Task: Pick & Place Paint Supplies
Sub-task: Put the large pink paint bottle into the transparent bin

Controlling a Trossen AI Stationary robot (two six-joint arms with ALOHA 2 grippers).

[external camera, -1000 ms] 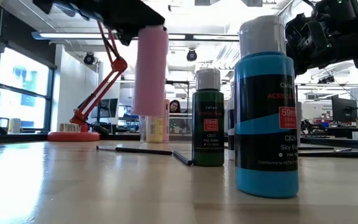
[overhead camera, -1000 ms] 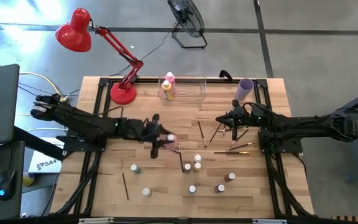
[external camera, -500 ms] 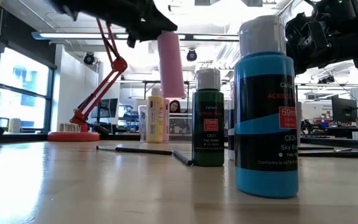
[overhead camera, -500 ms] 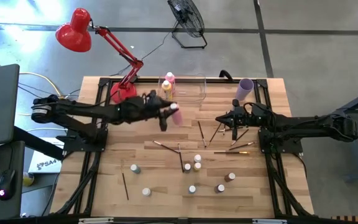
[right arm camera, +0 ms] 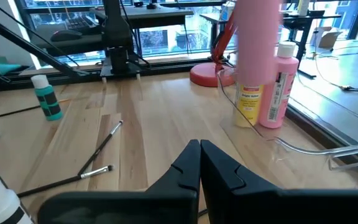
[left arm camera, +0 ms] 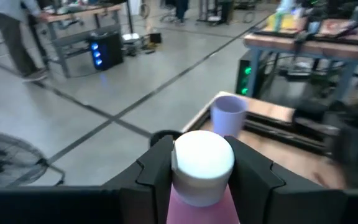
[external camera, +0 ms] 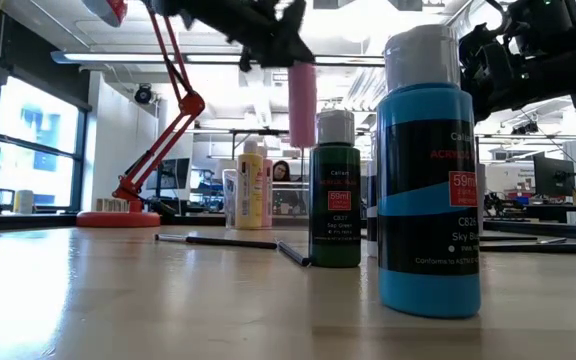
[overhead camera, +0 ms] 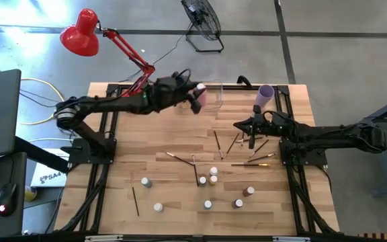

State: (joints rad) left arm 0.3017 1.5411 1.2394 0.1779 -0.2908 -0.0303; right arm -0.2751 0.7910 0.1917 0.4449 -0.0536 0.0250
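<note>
The left tool (overhead camera: 195, 98) grips a pink bottle (overhead camera: 200, 96) between its fingers (left arm camera: 157, 171), its white cap showing. It holds the bottle in the air over the clear bin (overhead camera: 213, 99) at the worktop's (overhead camera: 160, 134) 12 o'clock edge, where a yellow bottle (right arm camera: 249, 104) and another pink one (right arm camera: 278, 87) stand. The right tool (overhead camera: 252, 134) hangs at 3 o'clock, fingers closed and empty, over loose brushes (overhead camera: 218, 144). Small bottles (overhead camera: 213, 172) stand toward 6 o'clock. A lilac cup (overhead camera: 265, 96) sits at 1 o'clock.
</note>
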